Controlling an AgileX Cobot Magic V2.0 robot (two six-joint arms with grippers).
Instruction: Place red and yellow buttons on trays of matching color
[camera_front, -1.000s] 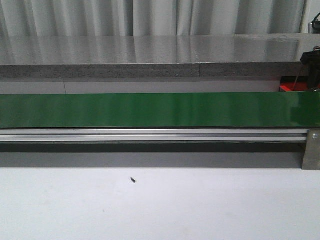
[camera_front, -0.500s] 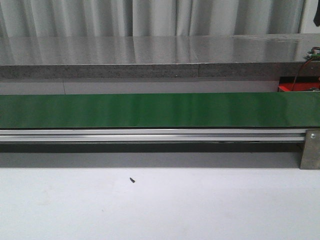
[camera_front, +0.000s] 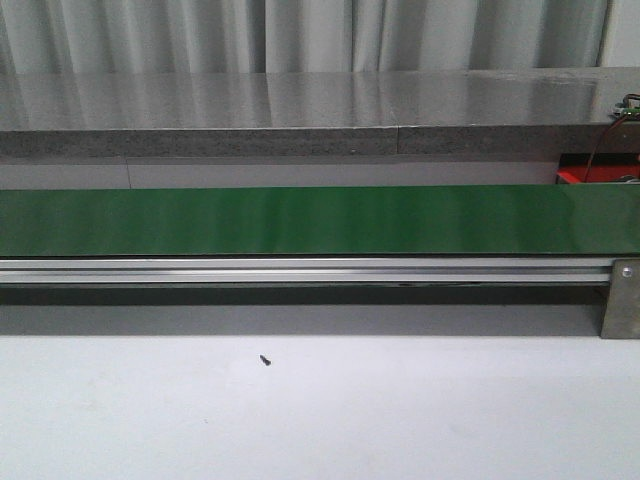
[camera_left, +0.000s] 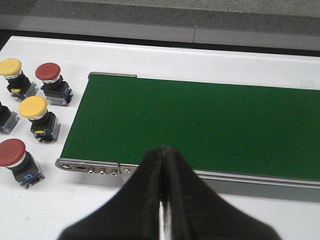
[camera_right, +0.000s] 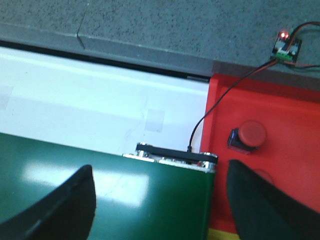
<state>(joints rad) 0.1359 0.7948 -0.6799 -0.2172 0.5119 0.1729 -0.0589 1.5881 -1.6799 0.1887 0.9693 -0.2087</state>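
Front view is pretty bare: just the green conveyor belt (camera_front: 300, 220) running left to right across the white table (camera_front: 320, 410), a tiny dark speck (camera_front: 265, 360) on the near side, and a sliver of the red tray (camera_front: 585, 175) at the far right. No arms or buttons show here.

Left wrist view fills in the rest. The left gripper (camera_left: 163, 165) has its fingers pressed together with nothing between them, hovering over the belt's end. Beside that end sit two yellow buttons (camera_left: 10, 67) (camera_left: 33, 106) and two red buttons (camera_left: 48, 72) (camera_left: 12, 152) on the table.

Right wrist view: right gripper (camera_right: 160, 200) spread wide and empty, above the belt's other end. Two red buttons (camera_right: 251, 134) already sit on the red tray.
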